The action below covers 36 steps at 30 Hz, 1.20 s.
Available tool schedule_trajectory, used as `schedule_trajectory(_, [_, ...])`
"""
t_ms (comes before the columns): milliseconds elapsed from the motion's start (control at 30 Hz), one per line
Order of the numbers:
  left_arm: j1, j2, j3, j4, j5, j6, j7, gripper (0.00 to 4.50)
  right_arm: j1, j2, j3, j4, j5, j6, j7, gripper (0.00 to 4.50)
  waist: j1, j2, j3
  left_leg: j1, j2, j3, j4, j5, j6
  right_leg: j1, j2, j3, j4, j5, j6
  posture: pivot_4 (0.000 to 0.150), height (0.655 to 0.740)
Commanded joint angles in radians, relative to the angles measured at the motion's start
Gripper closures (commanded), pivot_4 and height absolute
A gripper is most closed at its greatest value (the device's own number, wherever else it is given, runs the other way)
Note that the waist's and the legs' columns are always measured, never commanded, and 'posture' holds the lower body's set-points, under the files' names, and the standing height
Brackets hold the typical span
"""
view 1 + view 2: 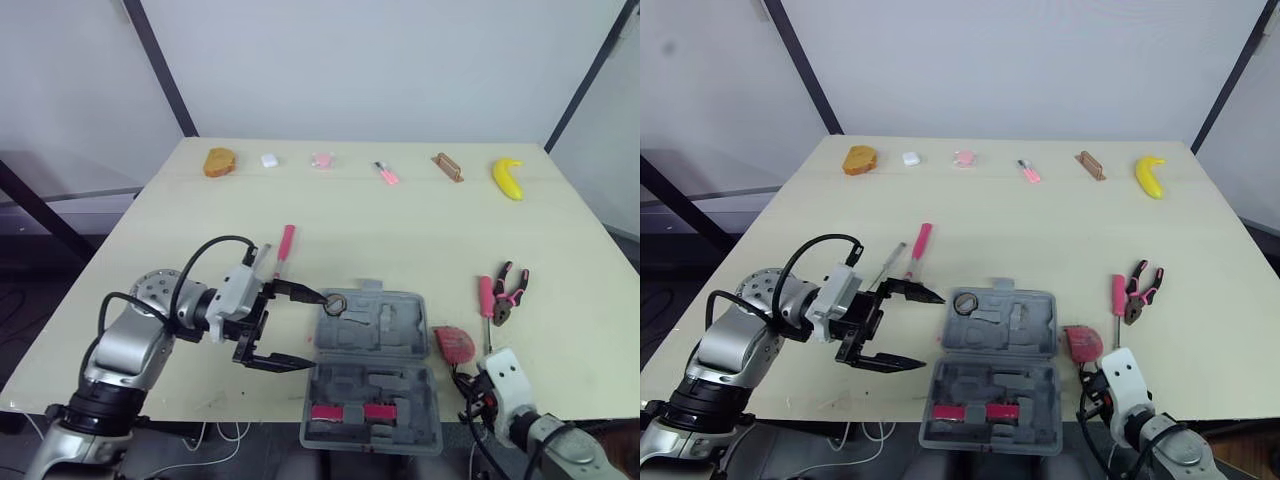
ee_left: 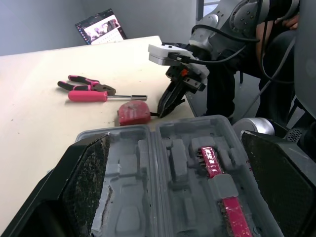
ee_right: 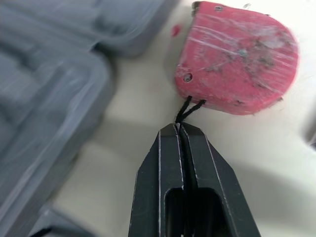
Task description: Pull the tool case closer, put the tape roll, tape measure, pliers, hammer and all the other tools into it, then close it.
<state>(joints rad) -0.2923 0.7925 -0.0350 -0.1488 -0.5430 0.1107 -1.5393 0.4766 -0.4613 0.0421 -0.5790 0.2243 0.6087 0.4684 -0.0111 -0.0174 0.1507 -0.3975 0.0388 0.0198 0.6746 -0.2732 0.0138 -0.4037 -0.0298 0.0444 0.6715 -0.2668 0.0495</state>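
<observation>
Right of the front-to-back open tool case [image 1: 370,370], right tool [image 3: 178,127] pinches tape measure's [image 3: 237,64] cord [image 3: 185,111]; left tool [image 1: 934,331] gapes empty

Pale table [image 1: 400,225], white wall [image 1: 380,60] behind, black diagonal struts [image 1: 161,70] at both corners.

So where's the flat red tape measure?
In the eye views, the red tape measure lies right of the open grey plastic tool case, its black cord pinched by the right gripper.

Silver arm [image 1: 125,345], looped black cables [image 1: 205,243], white wrist housings [image 1: 505,378], black jaws.
</observation>
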Motion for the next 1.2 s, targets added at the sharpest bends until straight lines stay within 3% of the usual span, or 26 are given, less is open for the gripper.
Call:
schedule_trajectory(33, [-0.002, 0.005, 0.029, 0.001, -0.019, -0.032, -0.033, 0.00, 0.014, -0.004, 0.006, -0.025, 0.020, 0.000, 0.017, 4.48, 0.000, -0.001, 0.000, 0.000, 0.000, 0.000, 0.000, 0.000, 0.000, 0.000, 0.000, 0.000, 0.000, 0.000, 0.000, 0.150, 0.7400])
schedule_trajectory(300, [0.011, 0.014, 0.033, 0.011, -0.020, -0.048, -0.033, 0.00, 0.023, -0.038, -0.002, -0.033, 0.036, -0.049, 0.071, 4.48, -0.001, -0.001, 0.000, 0.000, 0.000, 0.000, 0.000, 0.000, 0.000, 0.000, 0.000, 0.000, 0.000, 0.000, 0.000, 0.150, 0.7400])
schedule_trajectory(533, [0.013, 0.014, 0.040, 0.008, -0.030, -0.047, -0.027, 0.00, 0.060, -0.127, -0.077, -0.061, 0.078, -0.122, 0.179, 1.66, 0.000, -0.001, 0.000, 0.000, 0.000, 0.000, 0.000, 0.000, 0.000, 0.000, 0.000, 0.000, 0.000, 0.000, 0.000, 0.150, 0.7400])
schedule_trajectory(633, [0.022, 0.017, 0.058, 0.020, -0.033, -0.048, -0.027, 0.00, 0.078, -0.193, -0.168, -0.045, 0.118, -0.232, 0.302, 0.21, 0.000, -0.001, 0.000, 0.000, 0.000, 0.000, 0.000, 0.000, 0.000, 0.000, 0.000, 0.001, 0.000, 0.000, 0.000, 0.150, 0.7400])
schedule_trajectory(667, [0.027, 0.019, 0.065, 0.026, -0.033, -0.052, -0.029, 0.00, 0.074, -0.218, -0.192, -0.026, 0.120, -0.273, 0.340, 0.03, 0.000, -0.001, 0.000, 0.000, 0.000, 0.000, 0.000, 0.000, 0.000, 0.000, 0.000, 0.001, 0.000, 0.000, 0.000, 0.150, 0.7400])
schedule_trajectory(933, [0.059, 0.028, 0.107, 0.020, -0.050, -0.047, -0.025, 0.00, -0.115, -0.292, -0.211, 0.241, 0.125, -0.530, 0.560, 0.03, -0.001, -0.003, 0.002, 0.000, 0.000, 0.001, 0.000, 0.000, 0.000, 0.000, 0.001, 0.001, 0.000, 0.000, 0.000, 0.150, 0.7400])
schedule_trajectory(1200, [0.074, 0.036, 0.120, -0.003, -0.066, -0.039, -0.016, 0.00, -0.407, -0.358, -0.066, 0.557, 0.057, -0.698, 0.785, 0.03, -0.001, -0.003, 0.003, 0.001, 0.000, 0.002, 0.001, 0.000, 0.000, 0.001, 0.001, 0.000, 0.000, 0.000, 0.000, 0.150, 0.7400])
